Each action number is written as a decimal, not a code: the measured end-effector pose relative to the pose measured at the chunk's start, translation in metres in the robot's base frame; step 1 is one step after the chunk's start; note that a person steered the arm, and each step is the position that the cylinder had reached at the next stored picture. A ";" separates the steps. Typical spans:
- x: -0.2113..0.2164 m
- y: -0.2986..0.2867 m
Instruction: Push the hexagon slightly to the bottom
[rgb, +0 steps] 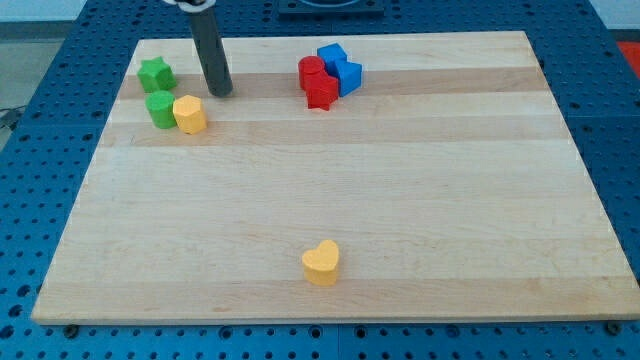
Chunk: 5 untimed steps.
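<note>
The yellow hexagon (189, 114) sits near the board's top left, touching a green round block (160, 108) on its left. A green star (155, 74) lies just above them. My tip (220, 90) is on the board just above and to the right of the yellow hexagon, a small gap away. The dark rod rises from it to the view's top edge.
A cluster of red blocks (316, 82) and blue blocks (340, 66) sits at the top centre. A yellow heart (322, 262) lies near the bottom centre. The wooden board (400, 200) rests on a blue perforated table.
</note>
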<state>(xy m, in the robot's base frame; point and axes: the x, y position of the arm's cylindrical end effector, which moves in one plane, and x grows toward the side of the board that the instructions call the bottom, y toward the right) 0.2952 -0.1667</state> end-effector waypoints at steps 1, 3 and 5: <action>0.003 -0.027; 0.072 -0.019; 0.085 -0.016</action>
<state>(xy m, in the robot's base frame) 0.3805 -0.1827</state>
